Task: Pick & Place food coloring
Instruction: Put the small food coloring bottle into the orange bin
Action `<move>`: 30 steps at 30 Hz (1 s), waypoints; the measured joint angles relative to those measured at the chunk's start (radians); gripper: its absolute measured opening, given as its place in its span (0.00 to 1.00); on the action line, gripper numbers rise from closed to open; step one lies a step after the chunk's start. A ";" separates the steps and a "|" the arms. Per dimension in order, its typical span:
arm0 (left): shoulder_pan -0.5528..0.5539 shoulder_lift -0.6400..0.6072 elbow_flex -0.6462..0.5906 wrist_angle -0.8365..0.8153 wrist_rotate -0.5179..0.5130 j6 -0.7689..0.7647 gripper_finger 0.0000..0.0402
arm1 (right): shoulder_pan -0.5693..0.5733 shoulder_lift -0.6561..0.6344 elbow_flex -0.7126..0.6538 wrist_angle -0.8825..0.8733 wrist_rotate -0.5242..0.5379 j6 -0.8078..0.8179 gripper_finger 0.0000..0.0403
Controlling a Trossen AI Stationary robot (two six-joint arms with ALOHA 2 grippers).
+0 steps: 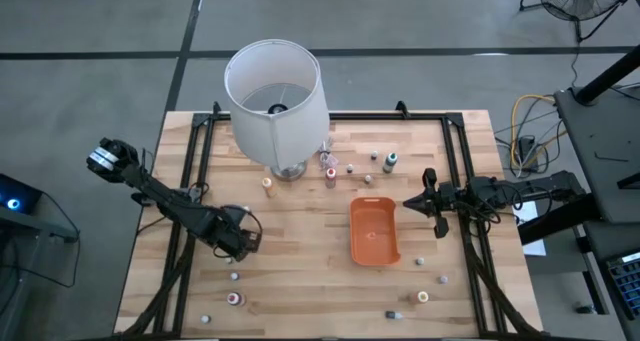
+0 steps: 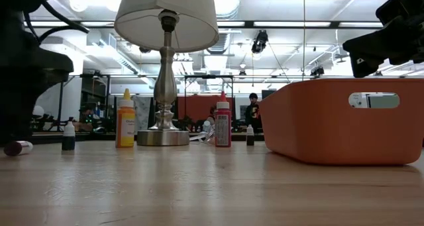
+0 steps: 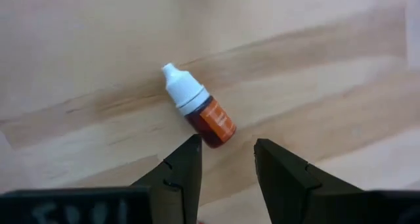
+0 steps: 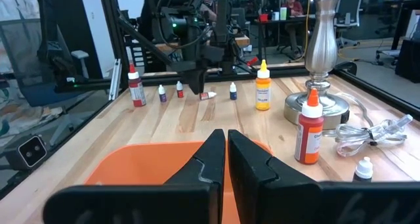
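Note:
One food coloring bottle (image 3: 200,115), tiny, with a white cap and a red-orange label, lies on its side on the wooden table. My left gripper (image 3: 226,145) hangs open just above the table, pointing steeply down, its fingertips short of the bottle's bottom end. From the right wrist view the same bottle (image 4: 209,94) lies beside that gripper (image 4: 197,83). My right gripper (image 1: 432,201) waits shut and level at the table's right, next to the orange tray (image 1: 352,231). Other food coloring bottles stand near the lamp, among them a yellow one (image 1: 267,184) and a red one (image 1: 330,176).
A white-shaded lamp (image 1: 275,101) on a metal base stands at the far middle, its cable (image 4: 367,133) coiled beside it. More small bottles dot the near edge (image 1: 234,299) (image 1: 423,297). A black frame (image 1: 190,181) runs along the table's sides.

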 joint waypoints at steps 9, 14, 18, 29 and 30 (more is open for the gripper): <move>0.005 0.000 -0.027 0.004 -0.030 -0.229 0.28 | 0.000 0.000 0.000 0.000 0.000 0.000 0.03; 0.005 0.000 -0.059 0.040 -0.043 -0.301 0.28 | 0.000 0.000 0.000 0.000 0.000 0.000 0.03; 0.010 -0.003 -0.085 0.075 -0.045 -0.306 0.28 | 0.000 0.000 0.000 0.000 0.000 0.000 0.03; 0.018 -0.002 -0.091 0.082 -0.045 -0.242 0.28 | 0.000 0.000 0.000 0.000 0.000 0.000 0.03; 0.019 -0.002 -0.091 0.082 -0.045 -0.236 0.28 | 0.000 0.000 0.000 0.000 0.000 0.000 0.03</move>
